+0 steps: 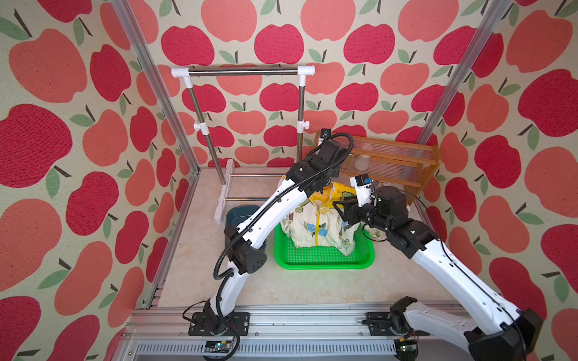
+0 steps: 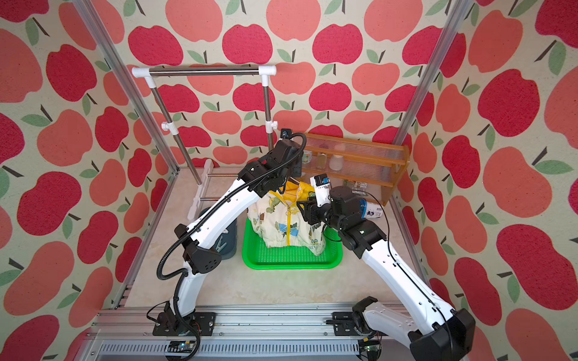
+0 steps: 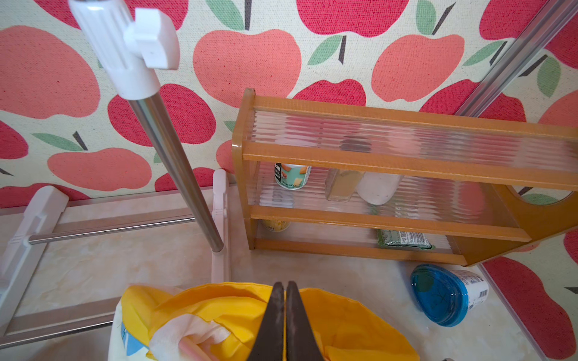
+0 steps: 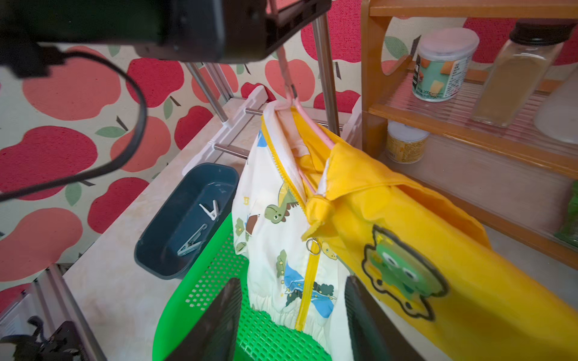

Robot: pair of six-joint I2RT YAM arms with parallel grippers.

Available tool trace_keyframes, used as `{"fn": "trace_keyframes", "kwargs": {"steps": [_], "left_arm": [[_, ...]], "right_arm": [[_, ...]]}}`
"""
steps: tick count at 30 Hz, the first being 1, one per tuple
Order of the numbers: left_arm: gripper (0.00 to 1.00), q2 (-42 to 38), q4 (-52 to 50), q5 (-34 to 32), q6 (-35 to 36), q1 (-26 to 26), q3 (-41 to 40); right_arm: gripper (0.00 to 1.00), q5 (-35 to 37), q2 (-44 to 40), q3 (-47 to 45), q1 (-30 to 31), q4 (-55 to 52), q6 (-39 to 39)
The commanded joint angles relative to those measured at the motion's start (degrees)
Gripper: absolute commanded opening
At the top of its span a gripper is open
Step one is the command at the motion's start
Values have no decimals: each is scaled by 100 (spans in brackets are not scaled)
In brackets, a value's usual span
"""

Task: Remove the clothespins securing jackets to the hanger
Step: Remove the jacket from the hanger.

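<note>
Apple-print walls (image 1: 62, 125) ring the pale marbled tabletop (image 1: 250, 281). Both pale-blue plastic clothespins (image 4: 210, 211) lie in the dark blue plastic bin (image 4: 156, 250), left of the green perforated tray (image 4: 200, 297), so unclipping looks finished. My left gripper (image 3: 284, 290), pressed together, pinches the thin pink wire hanger (image 4: 286, 78), dangling the cream dinosaur-print jacket (image 4: 272, 250) over the tray. My right gripper (image 4: 291, 289) stands spread and empty beside it. Next, I judge, comes closing my right gripper.

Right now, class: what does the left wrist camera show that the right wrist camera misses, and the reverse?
Left wrist only: a blue-lidded cup lying on its side. Right wrist only: two clothespins inside a dark bin, and a green tray. Both: the jacket, the pink hanger and the wooden shelf.
</note>
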Motion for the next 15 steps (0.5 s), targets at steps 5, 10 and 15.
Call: {"fn": "trace_keyframes", "kwargs": {"steps": [5, 10, 15], "left_arm": [[0, -631, -79, -221, -205, -88, -411], [0, -702, -119, -310, -305, -145, -442], [0, -715, -165, -221, -419, -203, -427]], "right_arm": [[55, 929, 422, -4, 45, 1052, 303], [55, 1027, 786, 169, 122, 955, 528], [54, 1413, 1047, 248, 272, 962, 644]]}}
